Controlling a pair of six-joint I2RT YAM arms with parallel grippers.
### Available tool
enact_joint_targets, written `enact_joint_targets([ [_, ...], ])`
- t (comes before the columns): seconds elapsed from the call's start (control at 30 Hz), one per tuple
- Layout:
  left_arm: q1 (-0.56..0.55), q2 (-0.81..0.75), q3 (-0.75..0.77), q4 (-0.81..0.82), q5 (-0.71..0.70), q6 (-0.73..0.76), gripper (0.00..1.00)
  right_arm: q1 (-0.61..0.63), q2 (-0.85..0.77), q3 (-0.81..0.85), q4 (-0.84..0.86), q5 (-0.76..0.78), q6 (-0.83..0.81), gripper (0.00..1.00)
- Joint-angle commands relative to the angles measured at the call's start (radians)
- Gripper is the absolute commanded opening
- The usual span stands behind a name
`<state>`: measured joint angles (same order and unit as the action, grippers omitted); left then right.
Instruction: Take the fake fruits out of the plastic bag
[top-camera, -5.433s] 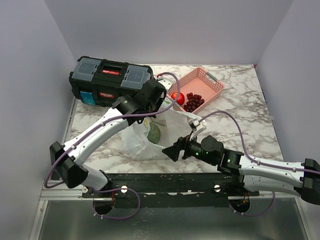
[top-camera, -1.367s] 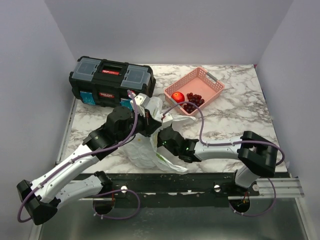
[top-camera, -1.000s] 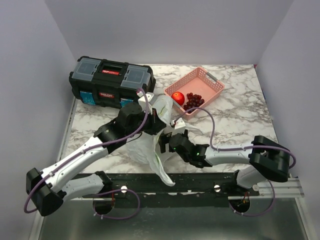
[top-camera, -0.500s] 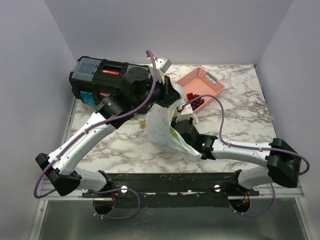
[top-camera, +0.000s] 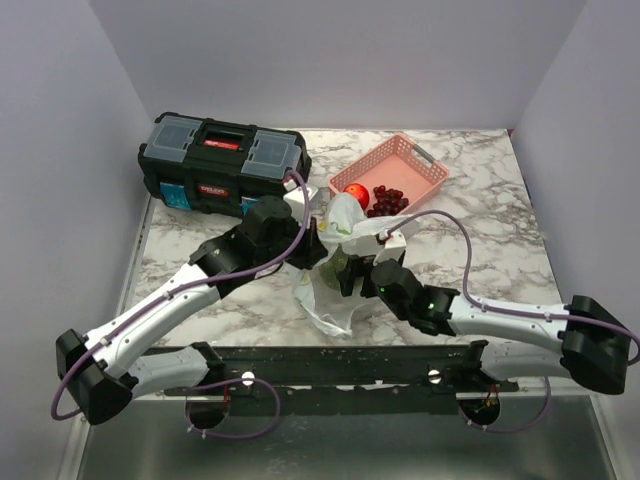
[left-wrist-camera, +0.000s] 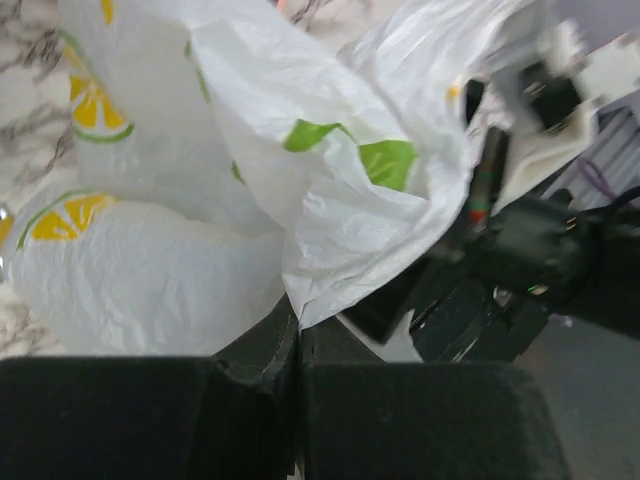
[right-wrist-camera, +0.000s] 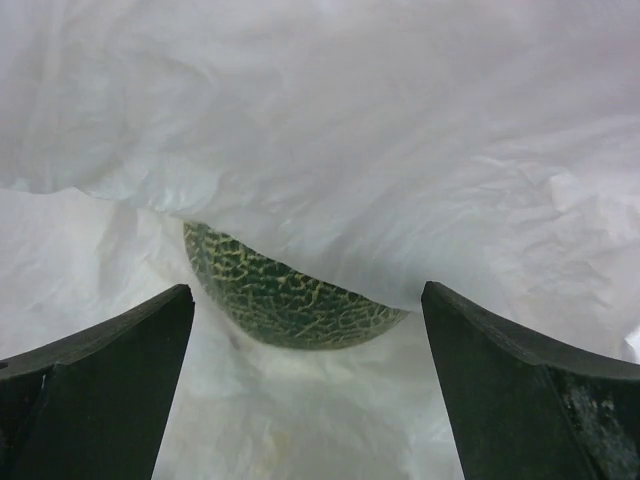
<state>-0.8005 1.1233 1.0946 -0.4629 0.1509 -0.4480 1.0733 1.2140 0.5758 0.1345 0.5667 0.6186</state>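
Observation:
The white plastic bag (top-camera: 332, 300) with lemon prints lies crumpled at the table's middle. My left gripper (top-camera: 314, 246) is shut on the bag's edge (left-wrist-camera: 300, 300) and holds it up. My right gripper (top-camera: 349, 277) is open and points into the bag's mouth. In the right wrist view the netted green melon (right-wrist-camera: 285, 295) lies inside the bag (right-wrist-camera: 330, 130), half covered by a fold, ahead of and between the fingers (right-wrist-camera: 100, 370); they are not touching it. The red apple (top-camera: 355, 192) and the dark red grapes (top-camera: 388, 200) lie in the pink basket (top-camera: 420, 165).
A black toolbox (top-camera: 220, 165) stands at the back left, close behind my left arm. The pink basket is at the back, just beyond the bag. Purple walls close the table in on three sides. The right arm (left-wrist-camera: 520, 250) shows past the bag in the left wrist view.
My left gripper has moved forward from beside the toolbox. My right gripper has moved to the bag's mouth, and the melon now shows between its fingers.

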Motion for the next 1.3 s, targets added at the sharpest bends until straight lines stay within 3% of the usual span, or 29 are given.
enact_joint_targets([
  [0.0, -0.002, -0.142, -0.11, 0.012, -0.089, -0.024, 0.0, 0.002, -0.113, -0.033, 0.015, -0.099, 0.059, 0.99],
  [0.17, 0.0, -0.225, -0.193, 0.058, -0.093, -0.034, 0.0, 0.002, -0.138, 0.006, -0.007, -0.115, 0.024, 1.0],
  [0.33, -0.002, -0.229, -0.198, 0.092, -0.085, -0.038, 0.0, 0.003, -0.049, 0.095, 0.013, -0.131, -0.046, 1.0],
  [0.53, -0.002, -0.252, -0.194, 0.138, -0.07, -0.034, 0.0, 0.003, 0.032, 0.188, 0.066, -0.231, -0.107, 0.89],
  [0.63, 0.0, -0.244, -0.16, 0.139, -0.054, -0.034, 0.0, 0.002, 0.06, 0.204, 0.107, -0.279, -0.124, 0.79],
  [0.73, -0.001, -0.226, -0.118, 0.127, -0.03, -0.045, 0.0, 0.002, 0.084, 0.212, 0.117, -0.301, -0.103, 0.55],
  [0.83, -0.001, -0.208, -0.101, 0.136, 0.006, -0.051, 0.0, 0.003, 0.091, 0.182, 0.131, -0.33, -0.075, 0.49],
  [1.0, -0.001, -0.203, -0.108, 0.142, 0.01, -0.051, 0.0, 0.003, 0.038, 0.106, 0.114, -0.301, -0.033, 0.5],
  [1.13, -0.002, -0.207, -0.099, 0.124, -0.015, -0.031, 0.0, 0.002, -0.012, 0.085, 0.021, -0.293, -0.027, 0.67],
  [1.27, -0.001, -0.195, -0.063, 0.078, -0.05, 0.007, 0.0, 0.004, -0.033, 0.084, 0.006, -0.447, -0.022, 0.69],
])
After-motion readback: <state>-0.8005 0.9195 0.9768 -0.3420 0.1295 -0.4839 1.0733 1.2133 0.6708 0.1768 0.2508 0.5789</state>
